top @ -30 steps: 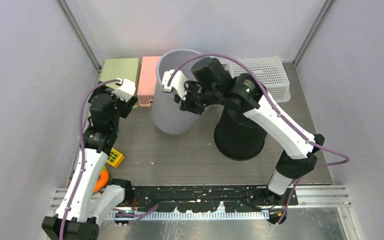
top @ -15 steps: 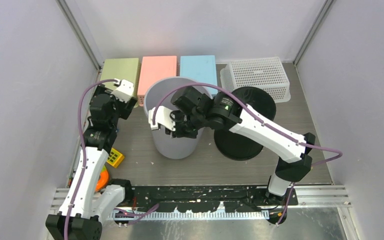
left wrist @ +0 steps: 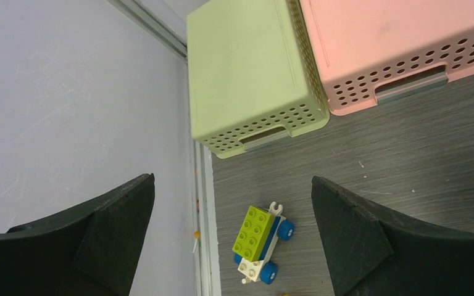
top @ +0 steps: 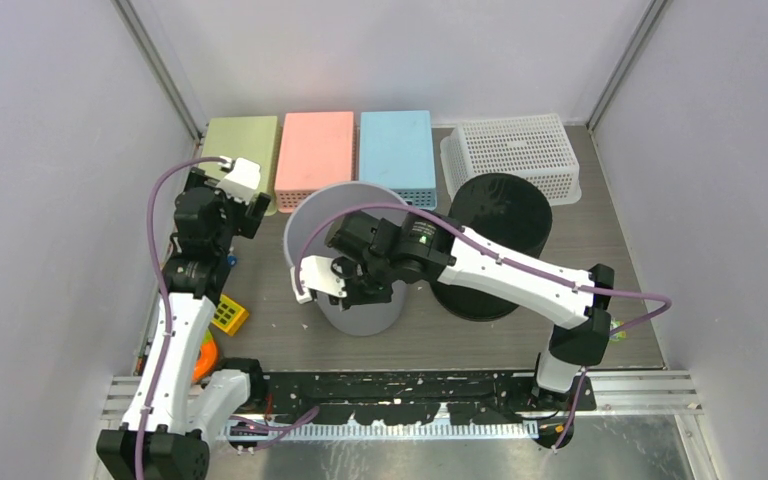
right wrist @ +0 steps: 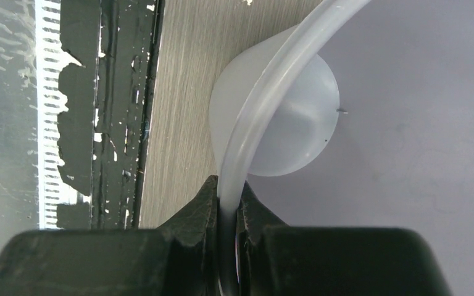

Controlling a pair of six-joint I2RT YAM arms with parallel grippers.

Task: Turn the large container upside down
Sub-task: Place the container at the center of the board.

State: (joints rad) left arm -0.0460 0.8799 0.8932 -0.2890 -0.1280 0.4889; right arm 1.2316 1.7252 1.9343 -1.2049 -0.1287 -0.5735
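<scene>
Grip on the large container comes from the right gripper, and the right wrist view shows why it holds: the two fingers are pinched together on the pale rim, one inside the wall and one outside. Clamping the lip gives the wrist a handle to set the vessel down, which I judge to be the step under way. The container sits at the middle of the table, mouth facing up and not yet inverted. Whether its base rests on the wood or hangs just above it, I cannot tell.

Just beside it on the right stands a black bin, close enough that a swing that way could knock it. Behind lie the pink basket and blue basket, near the rim.

Well apart at the left edge, the left gripper hovers with its fingers spread wide and nothing between them, probably parked clear of the work. Below it are a green basket and a toy car
</scene>
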